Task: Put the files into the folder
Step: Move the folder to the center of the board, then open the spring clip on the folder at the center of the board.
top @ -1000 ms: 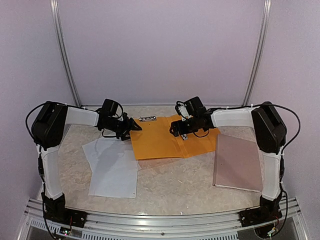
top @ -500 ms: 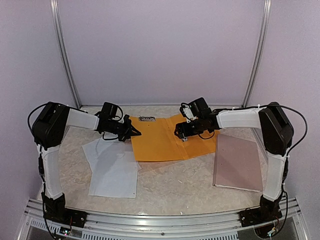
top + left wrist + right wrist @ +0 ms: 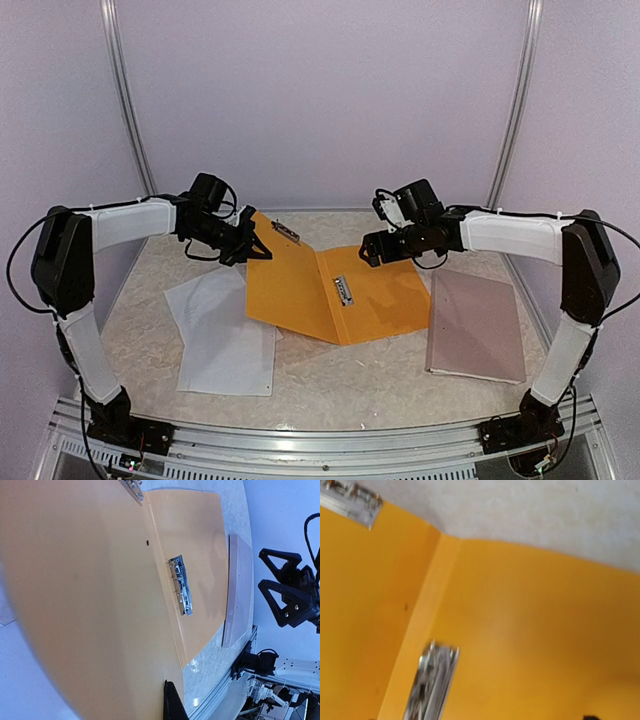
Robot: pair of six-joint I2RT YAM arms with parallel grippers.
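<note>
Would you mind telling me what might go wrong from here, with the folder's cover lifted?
The left pincer holds the folder only by the edge of its cover, so the thin flap may slip free and drop open. The raised cover hangs over a corner of the files, so laying it flat may trap or crease them.

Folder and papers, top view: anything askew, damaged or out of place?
The folder lies open and skewed on the table, its left cover tilted up in the left end effector. The files beside it are fanned, not squared. Nothing looks damaged.
</note>
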